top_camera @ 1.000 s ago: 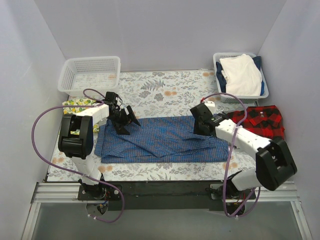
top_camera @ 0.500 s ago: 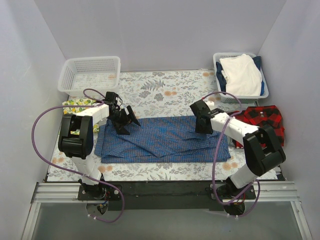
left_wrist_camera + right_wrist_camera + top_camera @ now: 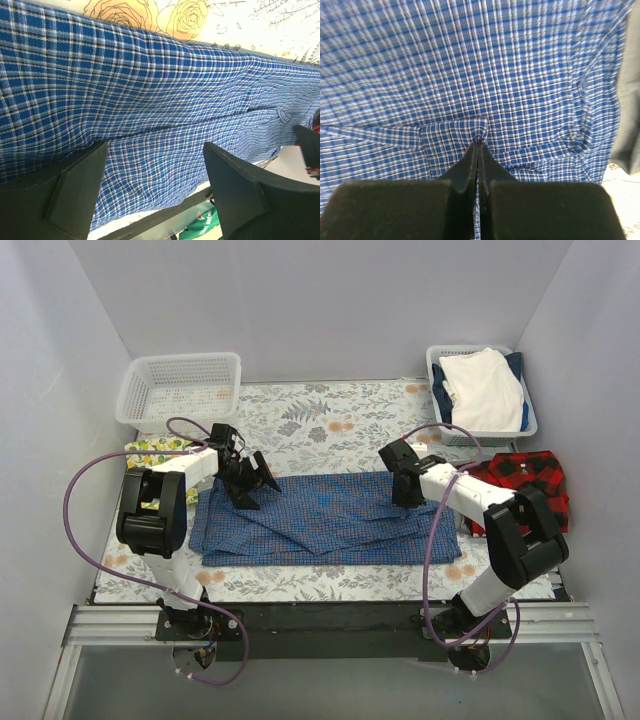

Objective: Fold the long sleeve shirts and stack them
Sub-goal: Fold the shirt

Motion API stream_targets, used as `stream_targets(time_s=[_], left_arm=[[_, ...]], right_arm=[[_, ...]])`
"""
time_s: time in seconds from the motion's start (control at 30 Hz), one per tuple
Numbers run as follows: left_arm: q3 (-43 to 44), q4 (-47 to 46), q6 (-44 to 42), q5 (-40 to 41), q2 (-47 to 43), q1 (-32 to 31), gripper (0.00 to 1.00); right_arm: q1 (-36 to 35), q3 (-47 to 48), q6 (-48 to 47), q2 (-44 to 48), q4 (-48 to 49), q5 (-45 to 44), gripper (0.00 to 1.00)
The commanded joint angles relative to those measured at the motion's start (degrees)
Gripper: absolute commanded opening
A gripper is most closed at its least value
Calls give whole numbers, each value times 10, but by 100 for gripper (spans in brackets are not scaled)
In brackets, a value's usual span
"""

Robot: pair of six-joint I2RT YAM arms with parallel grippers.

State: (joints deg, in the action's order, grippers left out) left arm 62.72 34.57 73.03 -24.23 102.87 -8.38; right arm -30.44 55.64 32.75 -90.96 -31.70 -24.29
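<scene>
blue fine-check collared cloth shirt [image 3: 325, 518] lies flat mid-table, long axis left-right, spanning between both arms. right gripper [image 3: 478, 144] clenched on a small pinch of its fabric between the far and near edges, toward the right end. left gripper [image 3: 155, 150] released, hovering over the left end. red-and-black buffalo plaid shirt [image 3: 525, 482] just beside, to the right. floral-print tablecloth [image 3: 330, 425] underneath, walls close on three sides.

The right arm [image 3: 462, 498] is covering the red plaid shirt's [image 3: 530, 480] near-left part, the left arm [image 3: 185, 465] is hiding some lemon-print cloth [image 3: 148, 450], and the blue checked shirt [image 3: 150, 100] is running off both wrist views.
</scene>
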Motion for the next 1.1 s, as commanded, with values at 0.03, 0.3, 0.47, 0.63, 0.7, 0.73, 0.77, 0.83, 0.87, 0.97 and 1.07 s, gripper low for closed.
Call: stream_targets(time_s=[0.03,0.3,0.47,0.63,0.7,0.73,0.77,0.83,0.87,0.97,1.07], left_arm=[[-15,9,-26,81,20,0,78],[24,27,-23,80,-3,1,78],[63,47,-15,82,-22,0,78],[95,54,-10,86,-43,0,79],[104,60,-9,89,-51,0,79],[110,60,-9,90,-54,0,79],[111,61,-9,90,-57,0,79],[113,61,-9,94,-66,0,79],[113,60,-9,95,-69,0,79],[115,60,-10,97,-75,0,79],[113,60,-10,97,-77,0,79]], right_arm=[[1,52,-1,45,-13,-54,1],[23,66,-23,32,-11,-69,1],[44,64,-27,4,3,-55,1],[52,65,-27,-17,3,-43,6],[54,66,-25,-22,4,-44,5],[55,68,-23,-24,4,-45,4],[56,69,-23,-29,4,-45,2],[62,76,-23,-34,4,-45,1],[63,80,-23,-40,4,-46,1],[66,90,-24,-44,3,-54,1],[71,87,-23,-39,1,-63,1]])
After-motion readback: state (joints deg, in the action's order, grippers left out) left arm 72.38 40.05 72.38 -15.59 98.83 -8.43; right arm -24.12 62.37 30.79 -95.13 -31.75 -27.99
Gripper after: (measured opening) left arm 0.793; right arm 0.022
